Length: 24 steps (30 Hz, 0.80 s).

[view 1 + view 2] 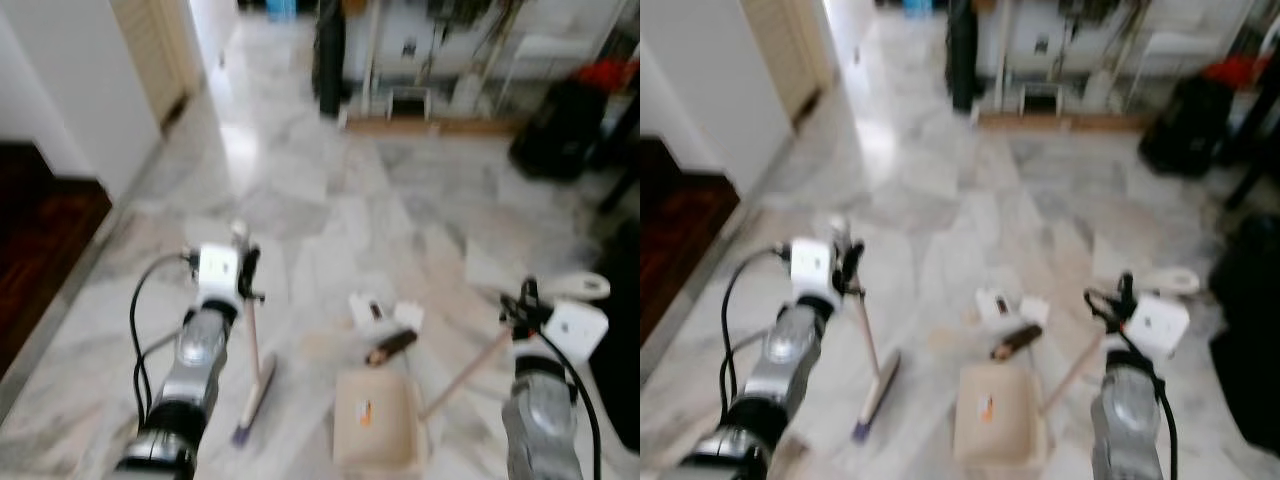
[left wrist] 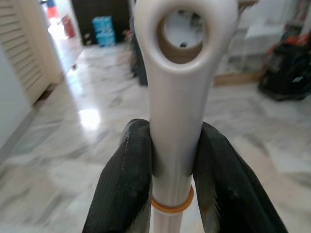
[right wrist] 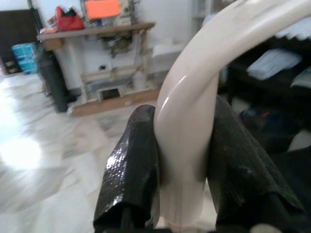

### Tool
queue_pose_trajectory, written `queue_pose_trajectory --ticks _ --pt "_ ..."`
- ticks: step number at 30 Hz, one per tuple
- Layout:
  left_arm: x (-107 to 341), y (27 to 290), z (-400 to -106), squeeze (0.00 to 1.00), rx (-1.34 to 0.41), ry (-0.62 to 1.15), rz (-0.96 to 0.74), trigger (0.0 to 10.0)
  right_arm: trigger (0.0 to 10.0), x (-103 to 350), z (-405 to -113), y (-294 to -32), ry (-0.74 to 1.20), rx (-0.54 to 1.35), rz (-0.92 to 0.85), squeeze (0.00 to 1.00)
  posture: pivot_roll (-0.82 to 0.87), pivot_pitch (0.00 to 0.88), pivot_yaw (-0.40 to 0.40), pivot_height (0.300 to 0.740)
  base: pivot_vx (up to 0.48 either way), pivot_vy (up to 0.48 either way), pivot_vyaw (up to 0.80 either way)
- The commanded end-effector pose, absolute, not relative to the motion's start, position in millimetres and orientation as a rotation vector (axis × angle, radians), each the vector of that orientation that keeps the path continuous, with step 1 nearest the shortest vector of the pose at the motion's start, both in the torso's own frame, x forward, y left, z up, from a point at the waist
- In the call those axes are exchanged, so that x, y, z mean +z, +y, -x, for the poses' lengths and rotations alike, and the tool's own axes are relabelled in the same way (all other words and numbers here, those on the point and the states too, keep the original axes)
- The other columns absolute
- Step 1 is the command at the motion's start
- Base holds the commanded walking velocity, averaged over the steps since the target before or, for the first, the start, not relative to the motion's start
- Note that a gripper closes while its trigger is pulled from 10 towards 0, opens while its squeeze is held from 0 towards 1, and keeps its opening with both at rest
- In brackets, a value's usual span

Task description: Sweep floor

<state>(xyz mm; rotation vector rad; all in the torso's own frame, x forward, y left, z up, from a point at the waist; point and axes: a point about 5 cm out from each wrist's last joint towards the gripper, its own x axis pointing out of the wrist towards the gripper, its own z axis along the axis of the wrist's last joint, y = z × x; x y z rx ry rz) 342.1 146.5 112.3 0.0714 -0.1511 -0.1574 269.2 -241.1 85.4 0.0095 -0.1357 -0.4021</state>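
Broom (image 1: 253,385) stands nearly upright on the marble floor (image 1: 330,200), its head down beside a tan dustpan (image 1: 375,420). The left gripper (image 2: 170,160) is clenched around the broom's white handle top, apparently to steer it; the right gripper (image 3: 182,165) is clamped on the dustpan's curved handle (image 3: 194,111), holding the pan low to catch litter. Small scraps (image 1: 385,325) (too blurred to identify) lie just beyond the pan.
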Motion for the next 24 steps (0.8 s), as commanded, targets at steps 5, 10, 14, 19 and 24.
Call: queue_pose_trajectory --ticks 5,10,14,19,24 --pt "121.0 150.4 -344.5 0.0 -0.147 -0.186 -0.079 10.0 10.0 94.8 -272.1 -238.8 -0.185 -0.396 -0.004 0.0 0.08 0.077 -0.005 0.74 0.297 0.0 0.0" --pt "121.1 150.6 -344.7 0.0 -0.146 -0.185 -0.08 10.0 10.0 96.4 -272.6 -237.9 -0.195 -0.39 0.001 0.0 0.07 0.077 -0.004 0.74 0.298 0.0 0.0" --pt "121.6 150.6 -344.9 0.0 -0.146 -0.186 -0.079 10.0 10.0 96.5 -272.8 -238.7 -0.194 -0.397 -0.004 0.0 0.07 0.076 -0.004 0.74 0.296 0.0 0.0" --pt "121.5 150.8 -345.0 0.0 -0.146 -0.186 -0.08 10.0 10.0 95.0 -272.6 -239.6 -0.181 -0.4 -0.013 0.0 0.07 0.076 -0.004 0.74 0.299 0.0 0.0" --pt "121.5 151.0 -345.1 0.0 -0.146 -0.186 -0.08 10.0 10.0 94.4 -273.0 -239.3 -0.178 -0.399 -0.016 0.0 0.08 0.077 -0.003 0.74 0.299 0.0 -0.74"
